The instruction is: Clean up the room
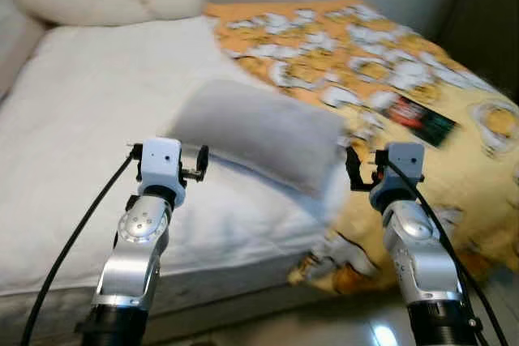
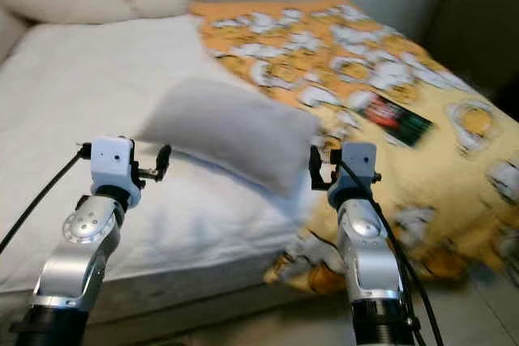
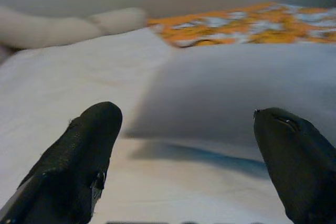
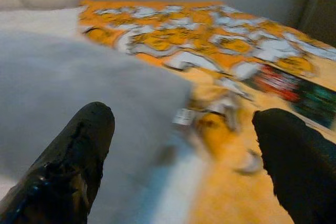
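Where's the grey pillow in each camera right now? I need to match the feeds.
Left eye view: grey pillow at centre, on the white sheet, between the two arms.
Right eye view: centre, a little left.
Left wrist view: ahead of the open left gripper, upper right.
Right wrist view: blurred, left half, beyond the open right gripper.
Shared landmark: the orange patterned blanket alongside the pillow.

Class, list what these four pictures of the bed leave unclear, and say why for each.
1. Gray pillow: motion-blurred in the eye views, so its contact with the white sheet is unclear.
2. Dark flat item on the orange blanket: too blurred to identify.
3. Long cream cushion: cut off by the left edge.
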Robot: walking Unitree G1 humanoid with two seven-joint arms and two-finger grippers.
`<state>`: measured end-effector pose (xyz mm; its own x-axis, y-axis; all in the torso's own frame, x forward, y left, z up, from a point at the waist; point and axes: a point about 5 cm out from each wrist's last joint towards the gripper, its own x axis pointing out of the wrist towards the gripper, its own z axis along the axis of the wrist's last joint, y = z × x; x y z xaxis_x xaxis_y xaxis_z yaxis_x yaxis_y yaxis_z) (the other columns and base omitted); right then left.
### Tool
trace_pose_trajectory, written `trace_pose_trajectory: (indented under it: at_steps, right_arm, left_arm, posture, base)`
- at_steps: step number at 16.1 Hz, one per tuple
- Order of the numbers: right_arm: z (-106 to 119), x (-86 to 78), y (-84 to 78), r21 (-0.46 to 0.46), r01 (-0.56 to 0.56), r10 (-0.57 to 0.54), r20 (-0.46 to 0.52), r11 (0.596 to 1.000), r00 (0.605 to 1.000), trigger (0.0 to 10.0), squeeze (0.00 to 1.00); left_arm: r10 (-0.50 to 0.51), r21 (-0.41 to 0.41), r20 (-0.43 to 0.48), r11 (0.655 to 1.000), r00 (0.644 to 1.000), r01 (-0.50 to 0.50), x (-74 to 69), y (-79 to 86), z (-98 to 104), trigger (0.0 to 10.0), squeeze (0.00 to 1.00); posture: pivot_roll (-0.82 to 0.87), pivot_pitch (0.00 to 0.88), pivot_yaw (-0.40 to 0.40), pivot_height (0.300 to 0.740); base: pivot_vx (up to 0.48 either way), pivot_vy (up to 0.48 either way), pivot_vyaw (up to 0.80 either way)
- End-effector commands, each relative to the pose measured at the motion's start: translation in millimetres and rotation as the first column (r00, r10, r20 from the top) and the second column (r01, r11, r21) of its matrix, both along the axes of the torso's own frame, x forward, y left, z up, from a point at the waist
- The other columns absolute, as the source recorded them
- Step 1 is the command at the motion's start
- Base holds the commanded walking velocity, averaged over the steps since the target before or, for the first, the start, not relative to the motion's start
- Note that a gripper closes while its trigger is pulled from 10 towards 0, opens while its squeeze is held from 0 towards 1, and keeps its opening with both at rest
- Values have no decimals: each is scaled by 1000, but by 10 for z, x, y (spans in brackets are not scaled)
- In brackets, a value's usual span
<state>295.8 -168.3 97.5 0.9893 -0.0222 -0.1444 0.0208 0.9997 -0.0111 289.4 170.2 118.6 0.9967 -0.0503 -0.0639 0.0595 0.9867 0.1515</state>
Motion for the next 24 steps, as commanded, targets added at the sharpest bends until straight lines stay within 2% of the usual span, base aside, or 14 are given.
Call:
trace_pose_trajectory:
  at_steps: [1,5,8,10,17,18,19,20,21,24]
  right_arm:
    - [59,31,133,11,-47,47,23,999,999,10000,0]
    - [49,22,133,18,-53,52,19,998,998,10000,0]
    - [47,12,202,-3,-101,101,22,995,995,10000,0]
    - [49,0,185,61,-64,62,36,996,997,10000,0]
    - [58,-3,110,54,-50,48,41,997,998,10000,0]
    - [54,-3,101,54,-49,46,41,997,998,10000,0]
    - [55,-2,92,53,-46,44,42,998,998,10000,0]
    - [64,7,53,55,-27,25,47,998,999,10000,0]
    - [55,26,-32,34,13,-14,28,999,1000,10000,0]
    - [110,161,-507,-84,155,-155,9,984,988,10000,0]
  left_arm:
    - [24,9,1,1000,1000,-24,3,76,21,10000,1000]
    - [22,12,0,1000,1000,-22,-10,71,20,10000,1000]
    - [20,16,-2,1000,1000,-20,-18,74,17,10000,1000]
    - [11,27,1,1000,1000,-11,-27,72,20,10000,1000]
    - [-9,43,-4,999,1000,9,-54,41,3,10000,980]
    - [-9,45,-8,999,1000,10,-56,36,-3,10000,875]
    - [-10,47,-11,999,1000,11,-56,32,-8,10000,714]
    - [-21,57,-14,998,1000,21,-55,23,-14,10000,478]
    - [-43,82,-18,996,999,45,-51,12,-20,10000,416]
    - [-186,183,-69,964,980,195,3,-62,-49,10000,365]
  posture:
    - [63,0,-9,740]
    - [65,0,-10,740]
    - [66,0,-11,740]
    - [68,0,-12,740]
    - [64,0,-13,740]
    - [65,0,-14,740]
    - [65,0,-14,740]
    - [64,0,-14,740]
    - [64,0,-15,740]
    - [65,0,-17,740]
  base:
    - [386,0,800]
    - [390,0,0]
    - [389,0,415]
    - [377,0,0]
    - [0,0,0]
    - [0,0,0]
    - [0,0,0]
    - [0,0,0]
    - [0,0,0]
    - [0,0,0]
